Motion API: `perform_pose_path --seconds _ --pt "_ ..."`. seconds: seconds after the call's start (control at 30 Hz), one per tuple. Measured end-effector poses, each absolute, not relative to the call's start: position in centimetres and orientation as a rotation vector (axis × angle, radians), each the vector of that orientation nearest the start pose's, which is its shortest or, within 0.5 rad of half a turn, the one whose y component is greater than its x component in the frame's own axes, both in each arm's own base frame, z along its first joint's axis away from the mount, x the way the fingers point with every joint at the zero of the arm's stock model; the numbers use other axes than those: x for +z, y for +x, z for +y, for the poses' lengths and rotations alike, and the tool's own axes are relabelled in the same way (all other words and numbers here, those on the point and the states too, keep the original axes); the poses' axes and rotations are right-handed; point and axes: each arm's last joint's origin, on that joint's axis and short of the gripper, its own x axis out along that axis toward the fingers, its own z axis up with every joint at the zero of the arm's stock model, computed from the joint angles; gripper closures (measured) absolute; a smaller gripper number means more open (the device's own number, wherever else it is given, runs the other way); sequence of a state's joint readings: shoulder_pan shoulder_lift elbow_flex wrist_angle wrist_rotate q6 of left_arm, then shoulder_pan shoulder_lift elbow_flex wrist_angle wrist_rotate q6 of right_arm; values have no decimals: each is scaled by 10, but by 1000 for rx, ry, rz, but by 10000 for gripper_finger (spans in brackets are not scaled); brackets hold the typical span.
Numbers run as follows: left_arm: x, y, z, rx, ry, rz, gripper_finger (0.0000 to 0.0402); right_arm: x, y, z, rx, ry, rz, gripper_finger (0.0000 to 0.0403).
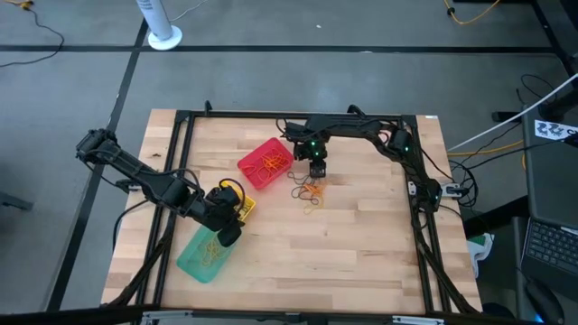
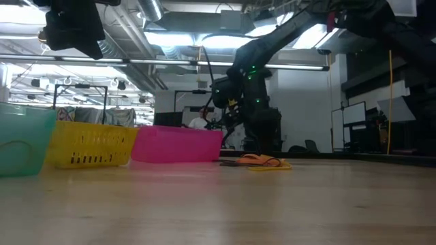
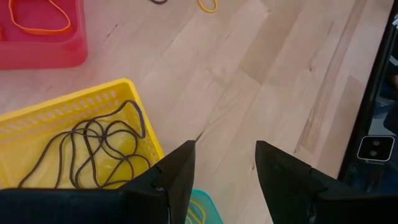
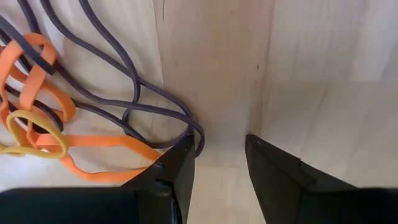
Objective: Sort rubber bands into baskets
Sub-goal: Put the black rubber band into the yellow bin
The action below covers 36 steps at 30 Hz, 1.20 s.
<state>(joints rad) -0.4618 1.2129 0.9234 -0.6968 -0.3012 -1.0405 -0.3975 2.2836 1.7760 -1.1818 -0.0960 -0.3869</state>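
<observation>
The left arm is reaching in from the table's left edge, and the left gripper point(image 1: 229, 236) is hanging above the near end of the yellow basket point(image 1: 242, 207), where that basket meets the teal-green basket point(image 1: 204, 254); its fingers point(image 3: 176, 171) are standing apart with bare wood showing between them and nothing in their grasp. The teal-green basket is lying nearest the table's front edge with a few yellowish loops inside, the yellow basket is sitting just behind it with a tangle of dark rubber bands point(image 3: 93, 149) in it, and the red basket point(image 1: 265, 163) is lying farther back toward the middle, holding orange bands point(image 1: 271, 165). Just to the right of the red basket, a loose pile of rubber bands point(image 1: 310, 191) is lying on the wooden table point(image 1: 361, 253), with orange, dark purple and one small yellowish loop point(image 4: 28, 138) tangled together. The right arm is coming in from the right rear corner, and the right gripper point(image 1: 317, 171) is hovering low at the back edge of that pile, its fingers point(image 4: 180, 168) spread a little with only wood between them, one fingertip lying just beside a dark purple band point(image 4: 155, 112).
</observation>
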Motion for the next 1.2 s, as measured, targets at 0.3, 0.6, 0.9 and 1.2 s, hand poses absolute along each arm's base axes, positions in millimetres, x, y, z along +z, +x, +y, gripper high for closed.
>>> perform_pose_path --seconds 0.3,0.6,0.9,1.2 --pt "259 212 -96 331 -597 877 238 130 397 -139 71 -12 1692 311" --pt "259 212 -96 331 -597 877 238 130 400 -132 89 -19 1689 384" --pt "260 211 -95 328 -600 873 237 164 412 -135 97 8 1675 395" --pt "273 202 -91 290 -615 828 237 218 417 -131 87 54 1652 400"
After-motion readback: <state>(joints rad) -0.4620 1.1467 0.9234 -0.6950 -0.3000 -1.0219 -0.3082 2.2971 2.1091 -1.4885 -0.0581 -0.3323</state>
